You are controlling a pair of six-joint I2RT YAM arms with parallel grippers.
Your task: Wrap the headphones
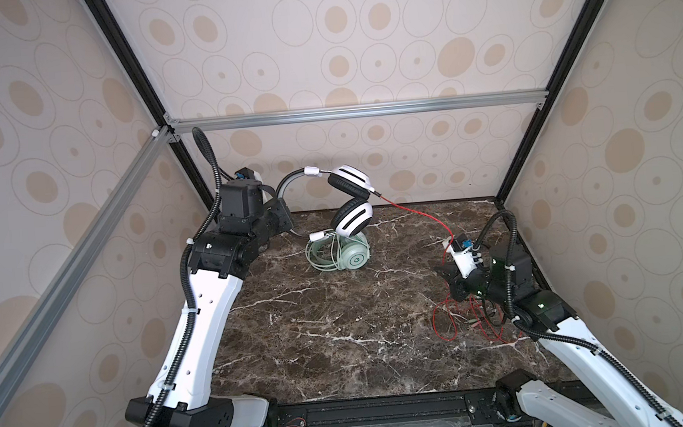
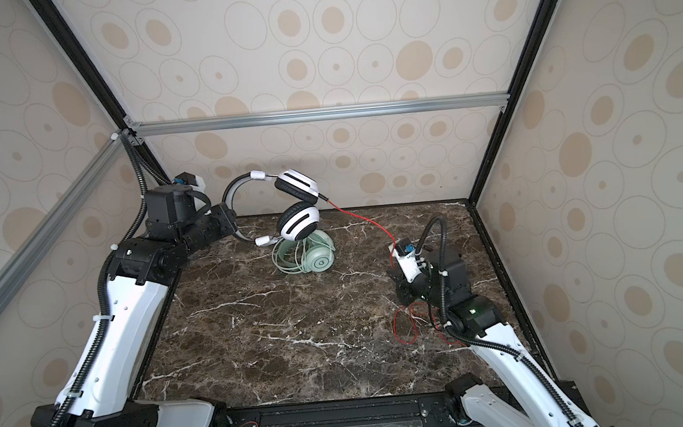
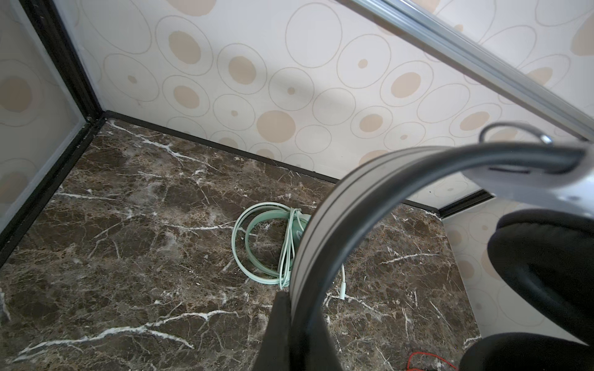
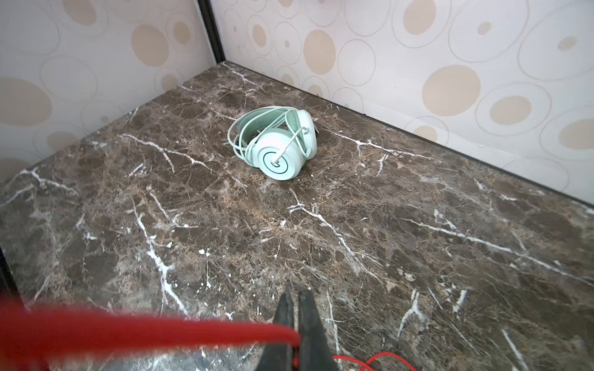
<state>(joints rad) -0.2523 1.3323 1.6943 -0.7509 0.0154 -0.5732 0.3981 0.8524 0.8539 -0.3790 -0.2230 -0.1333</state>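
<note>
Both top views show the left gripper (image 1: 285,217) clenched on the headband (image 1: 286,184) of the white headphones (image 1: 349,179), raised at the far left. At the right, the right gripper (image 4: 297,297) pinches the red cable (image 4: 160,331); I'd wind it taut round the headband.

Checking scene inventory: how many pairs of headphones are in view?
2. The white-and-black headphones are held up at the back by the left gripper; the mint-green headphones lie on the marble tabletop below them. None seems hidden.

The white-and-black headphones (image 1: 352,218) hang above mint-green headphones (image 1: 354,259).
</note>
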